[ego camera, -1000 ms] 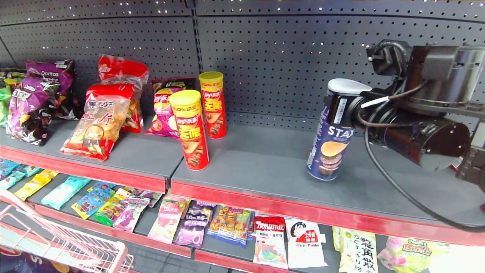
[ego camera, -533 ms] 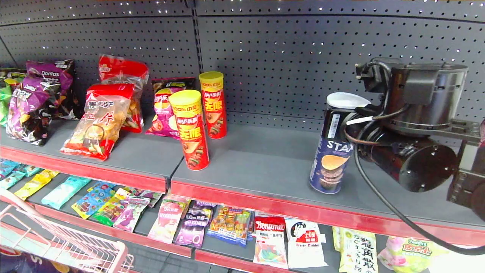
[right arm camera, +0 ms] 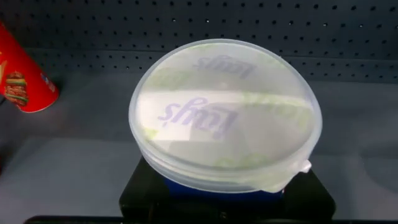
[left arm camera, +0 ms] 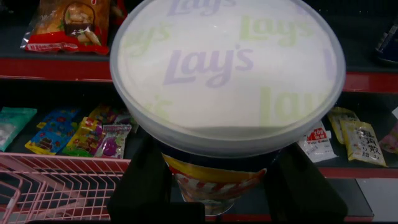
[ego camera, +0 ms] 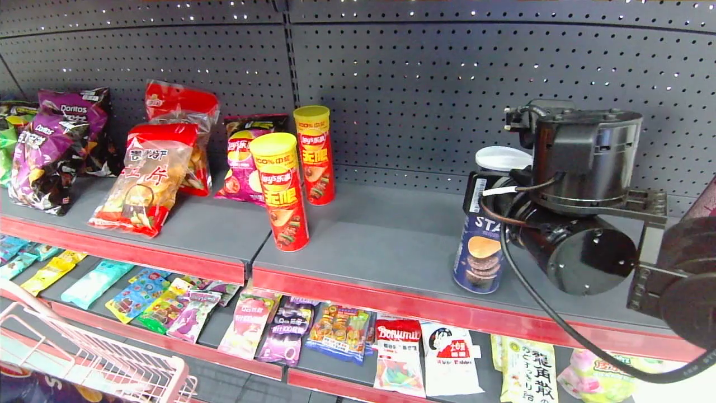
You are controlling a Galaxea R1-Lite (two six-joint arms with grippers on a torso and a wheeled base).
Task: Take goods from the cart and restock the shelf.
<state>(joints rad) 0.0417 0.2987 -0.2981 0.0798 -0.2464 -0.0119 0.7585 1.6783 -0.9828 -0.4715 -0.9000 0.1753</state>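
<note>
The left end effector (left arm camera: 217, 190) is clenched on a chip can (left arm camera: 227, 74) with a pale printed lid and a yellow and red body. Its dark fingers (left arm camera: 146, 183) press the can's two sides. The can hangs above the pink wire cart (left arm camera: 56, 183), in front of the shelves.

The cart (ego camera: 112, 358) sits at the near left. On the upper shelf (ego camera: 380, 246), starting from the left, are:
- purple snack bags (ego camera: 50, 151)
- two red snack bags (ego camera: 151, 179)
- a magenta chip bag (ego camera: 243, 162)
- two upright red cans with yellow lids, one nearer (ego camera: 282, 190) and one farther back (ego camera: 314, 154)

At the right of this shelf a dark blue can (ego camera: 482, 252) is held upright near the red front edge, well apart from the red cans. It has a white lid and a picture of stacked chips. Its base is being lowered toward the shelf. The right end effector (ego camera: 503, 193) is closed around the can's upper part. In the right wrist view, the lid (right arm camera: 224, 115) sits just above the black end effector (right arm camera: 224, 202).

The lower shelf holds a row of flat candy packets (ego camera: 335, 330).
</note>
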